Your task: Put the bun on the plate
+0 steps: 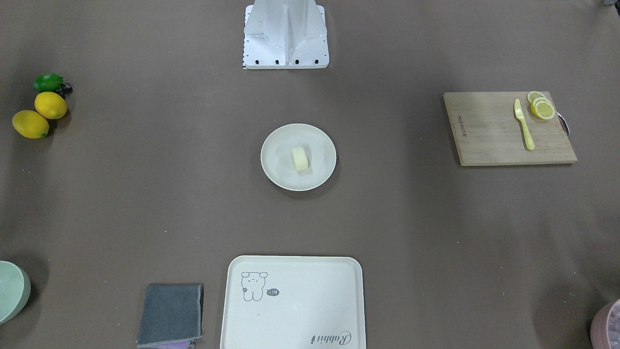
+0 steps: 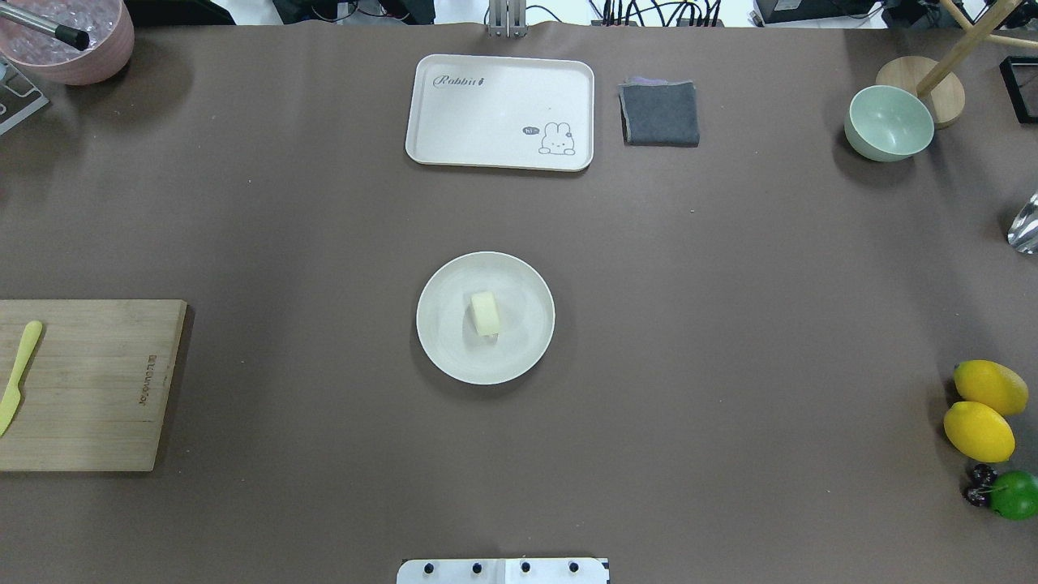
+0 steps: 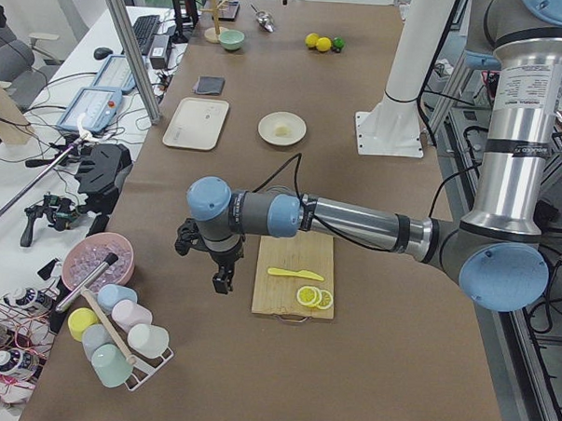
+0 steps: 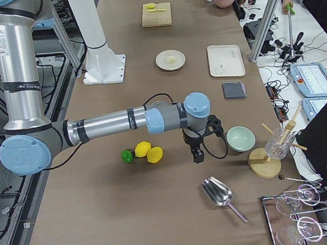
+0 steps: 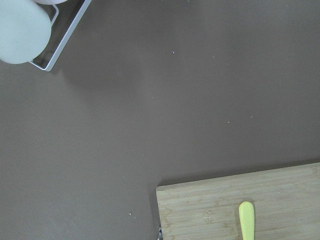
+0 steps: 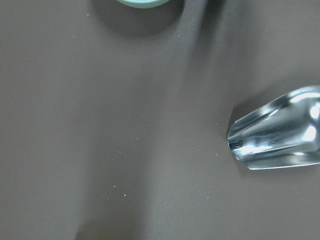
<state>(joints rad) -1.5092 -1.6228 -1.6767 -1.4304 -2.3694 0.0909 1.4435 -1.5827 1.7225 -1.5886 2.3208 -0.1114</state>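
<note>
The pale cream bun (image 1: 300, 159) (image 2: 485, 313) lies near the middle of the round cream-white plate (image 1: 275, 162) (image 2: 444, 328) at the table's centre. Both also show small in the side views, the bun (image 3: 283, 129) (image 4: 171, 58) on the plate (image 3: 267, 129) (image 4: 161, 61). My left gripper (image 3: 220, 271) hangs over the table beside the cutting board, far from the plate. My right gripper (image 4: 198, 153) hangs near the lemons and the green bowl, also far away. Each gripper shows in a side view, and both are open.
A cream tray (image 2: 499, 112) with a drawing and a grey cloth (image 2: 659, 113) lie at the far side. A wooden board (image 1: 506, 130) carries a yellow knife (image 1: 524, 125) and lemon slices (image 1: 541, 105). Lemons (image 2: 981, 410), a mint bowl (image 2: 888, 123) and a metal scoop (image 6: 277, 130) sit to my right.
</note>
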